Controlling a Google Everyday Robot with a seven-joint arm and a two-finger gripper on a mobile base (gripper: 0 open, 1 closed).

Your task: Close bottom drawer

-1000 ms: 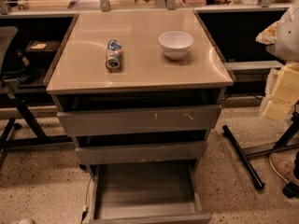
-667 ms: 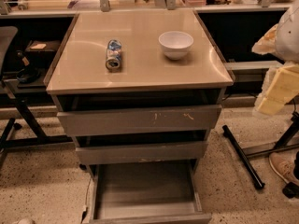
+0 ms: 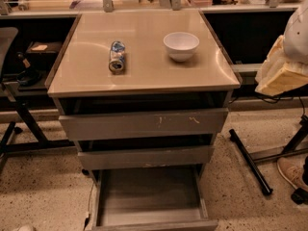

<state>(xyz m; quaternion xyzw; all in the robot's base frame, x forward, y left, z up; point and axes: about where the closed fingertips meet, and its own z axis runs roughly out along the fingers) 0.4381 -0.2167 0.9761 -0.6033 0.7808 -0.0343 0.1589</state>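
The bottom drawer [image 3: 150, 196] of the grey cabinet stands pulled far out toward me, its shallow grey tray showing bare. Its flat front [image 3: 154, 224] lies at the lower edge of the view. The middle drawer [image 3: 146, 157] and the scratched top drawer [image 3: 143, 123] above it each stand out a little. My gripper [image 3: 283, 70], a white and cream shape, hangs at the right edge of the view, level with the cabinet top and well to the right of and above the bottom drawer, touching nothing.
A can [image 3: 116, 57] lies on its side and a white bowl [image 3: 181, 45] stands on the cabinet's beige top [image 3: 144, 76]. A chair [image 3: 12, 95] stands at left. A black stand leg [image 3: 250, 161] and a shoe [image 3: 291, 172] are on the floor at right.
The white and cream gripper at the right edge has partly closed. The drawers, can and bowl have not moved.
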